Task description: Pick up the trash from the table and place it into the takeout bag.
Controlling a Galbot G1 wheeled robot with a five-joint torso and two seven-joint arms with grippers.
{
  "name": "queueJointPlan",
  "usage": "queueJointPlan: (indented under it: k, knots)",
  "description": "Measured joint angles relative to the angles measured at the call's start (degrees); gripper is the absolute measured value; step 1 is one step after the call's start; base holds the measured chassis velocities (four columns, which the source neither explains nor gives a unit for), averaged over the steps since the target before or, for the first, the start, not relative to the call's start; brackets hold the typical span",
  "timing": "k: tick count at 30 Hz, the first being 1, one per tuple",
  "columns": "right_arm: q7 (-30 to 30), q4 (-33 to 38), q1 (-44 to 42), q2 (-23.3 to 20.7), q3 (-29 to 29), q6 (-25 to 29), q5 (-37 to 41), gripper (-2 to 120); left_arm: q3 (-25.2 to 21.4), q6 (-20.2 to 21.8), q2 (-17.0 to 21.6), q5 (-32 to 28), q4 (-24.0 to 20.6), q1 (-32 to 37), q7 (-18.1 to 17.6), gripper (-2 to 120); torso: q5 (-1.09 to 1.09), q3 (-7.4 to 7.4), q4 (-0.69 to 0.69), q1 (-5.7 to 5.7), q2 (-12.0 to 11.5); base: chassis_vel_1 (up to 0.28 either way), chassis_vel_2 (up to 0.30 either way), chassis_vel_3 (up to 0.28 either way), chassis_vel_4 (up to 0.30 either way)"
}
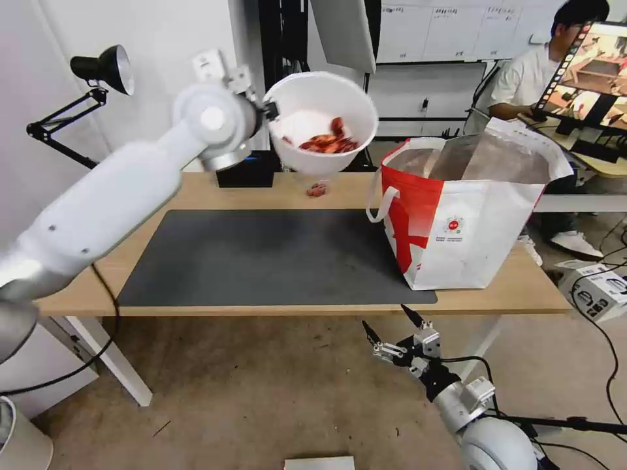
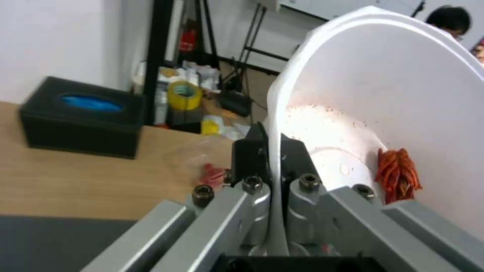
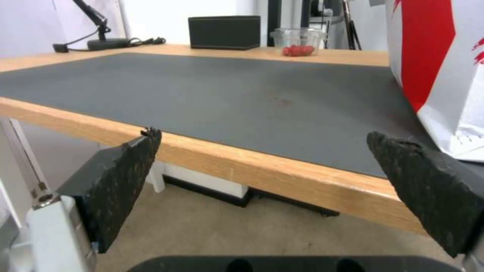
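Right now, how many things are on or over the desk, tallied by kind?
Bowls: 1, the bowl, tilted, gripped at the rim by the left gripper above the desk
Bags: 1, the bag
Tubs: 1, the tub
Boxes: 1, the black box
Mats: 1, the mat
Lamps: 1, the lamp
Total: 6
The right gripper hangs open below the desk edge.

Tilted bowl [image 1: 322, 122] above table [image 1: 339, 192]

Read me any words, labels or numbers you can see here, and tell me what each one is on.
No text is legible.
Takeout bag: small round red-green logo with tiny lines beneath, too small to read.
White box on the floor: dark markings, too blurred to read.
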Motion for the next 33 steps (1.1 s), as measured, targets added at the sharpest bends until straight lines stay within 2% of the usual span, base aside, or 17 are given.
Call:
queueJointPlan:
  k: [10, 15, 21, 33]
  knots:
    - [0.0, 0.0, 0.0, 0.0, 0.0, 0.0, 0.0, 100, 0.7, 0.0, -11.9, 1.3, 7.7, -3.2, 0.2, 0, 0.00, -0.01, 0.00, 0.00, 0.0, 0.000, 0.000, 0.000, 0.000]
    - [0.0, 0.0, 0.0, 0.0, 0.0, 0.0, 0.0, 100, 1.0, -0.2, -14.9, 2.4, 9.8, -3.4, 0.6, 0, 0.01, -0.01, -0.01, 0.00, 0.0, 0.000, 0.000, 0.000, 0.000]
    - [0.0, 0.0, 0.0, 0.0, 0.0, 0.0, 0.0, 100, 2.1, -2.9, -18.9, 6.3, 13.8, -2.5, 1.5, 0, 0.00, -0.01, 0.00, 0.00, 0.0, 0.000, 0.000, 0.000, 0.000]
    - [0.0, 0.0, 0.0, 0.0, 0.0, 0.0, 0.0, 100, 4.2, -7.2, -24.5, 11.1, 18.0, -0.7, 3.3, 0, 0.00, -0.01, 0.00, 0.00, 0.0, 0.000, 0.000, 0.000, 0.000]
